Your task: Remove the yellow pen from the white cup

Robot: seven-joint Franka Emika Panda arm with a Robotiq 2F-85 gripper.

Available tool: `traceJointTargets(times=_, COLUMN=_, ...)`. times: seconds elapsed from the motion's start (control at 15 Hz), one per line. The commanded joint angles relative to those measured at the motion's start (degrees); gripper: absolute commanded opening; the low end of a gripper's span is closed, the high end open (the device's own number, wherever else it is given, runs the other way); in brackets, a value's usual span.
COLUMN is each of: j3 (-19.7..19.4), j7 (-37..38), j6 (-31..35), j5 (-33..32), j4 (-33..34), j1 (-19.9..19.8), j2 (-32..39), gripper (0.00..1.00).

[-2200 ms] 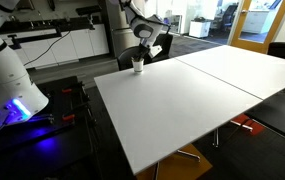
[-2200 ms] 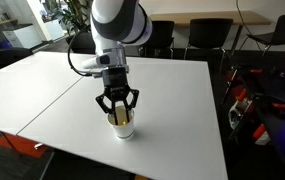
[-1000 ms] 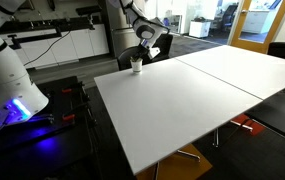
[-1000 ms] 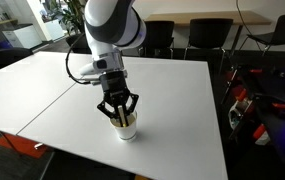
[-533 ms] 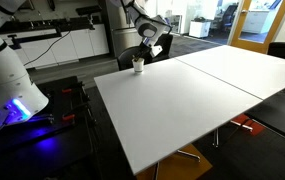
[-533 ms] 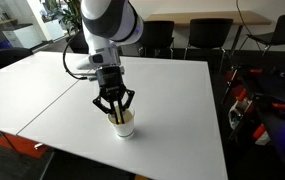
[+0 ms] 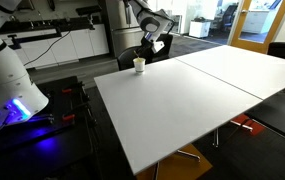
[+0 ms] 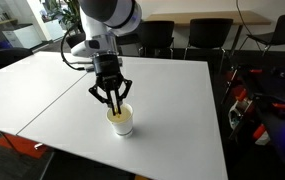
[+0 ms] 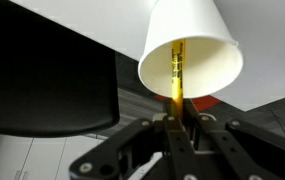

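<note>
Here, claw pinches thin yellow pen inside smooth tapered white cup.

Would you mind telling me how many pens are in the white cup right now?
1: the yellow pen, partly inside the white cup, its end pinched by the gripper. No other pen shows inside.

Cup sits on the table, near a corner. Gripper directly above it, pen pinched between its fingertips, lower end inside the cup.
</note>
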Motion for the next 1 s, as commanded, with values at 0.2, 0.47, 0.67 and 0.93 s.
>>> traceJointTargets(times=0.2, j3=1.85, j7=-2.3, j6=-2.4, j5=3.42, j4=-6.6, j1=-2.22, j2=-7.97, gripper=0.03)
traceJointTargets(times=0.47, j3=1.73, j7=-2.69, j6=0.03, j5=5.43, j4=-12.78, j1=-2.18, j2=-14.35, gripper=0.03)
traceJointTargets(times=0.67, j3=1.16, j7=-2.46, j6=2.31, j5=7.1, j4=-17.48, j1=-1.85, j2=-19.57, gripper=0.03)
traceJointTargets(times=0.93, j3=0.35, j7=-1.62, j6=9.67, j5=10.36, j4=-24.15, j1=-1.31, j2=-26.5, gripper=0.03)
